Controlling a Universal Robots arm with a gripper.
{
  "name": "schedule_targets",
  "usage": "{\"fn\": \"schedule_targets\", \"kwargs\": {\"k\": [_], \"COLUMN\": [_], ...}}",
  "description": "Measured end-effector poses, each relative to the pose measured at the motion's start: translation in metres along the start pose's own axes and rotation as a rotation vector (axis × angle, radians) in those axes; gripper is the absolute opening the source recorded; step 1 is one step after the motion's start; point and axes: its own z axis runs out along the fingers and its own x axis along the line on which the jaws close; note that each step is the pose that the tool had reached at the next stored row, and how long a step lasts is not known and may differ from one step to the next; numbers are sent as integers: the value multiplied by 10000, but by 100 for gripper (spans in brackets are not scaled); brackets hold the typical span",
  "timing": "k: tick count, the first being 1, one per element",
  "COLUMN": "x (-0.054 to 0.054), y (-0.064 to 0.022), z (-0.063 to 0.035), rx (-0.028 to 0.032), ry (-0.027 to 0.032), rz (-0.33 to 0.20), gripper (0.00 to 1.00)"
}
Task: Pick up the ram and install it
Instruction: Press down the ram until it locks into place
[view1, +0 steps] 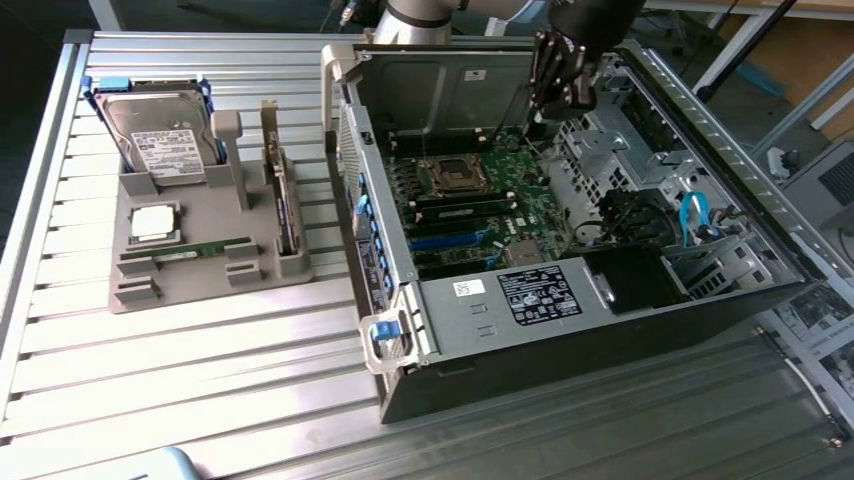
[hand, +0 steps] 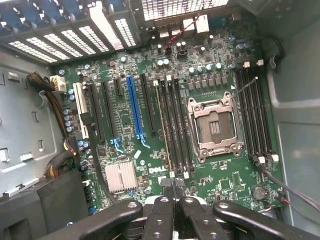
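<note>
A: The ram (view1: 187, 249) stands on edge in the grey holder (view1: 200, 285) on the exterior view's left, well apart from the open computer case (view1: 400, 330).

B: And the gripper (hand: 175, 192)?

A: It hangs over the motherboard (hand: 125, 120), fingers clenched on nothing. The risk, probably: pressed together, they could strike the memory slots (hand: 172, 125) or the bare processor socket (hand: 215, 127).
</note>
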Motion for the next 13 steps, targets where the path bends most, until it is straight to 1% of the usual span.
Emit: {"fn": "schedule_targets", "kwargs": {"k": [13], "x": [0], "y": [0], "z": [0], "rx": [-19], "ry": [-4], "rz": [627], "gripper": [11]}}
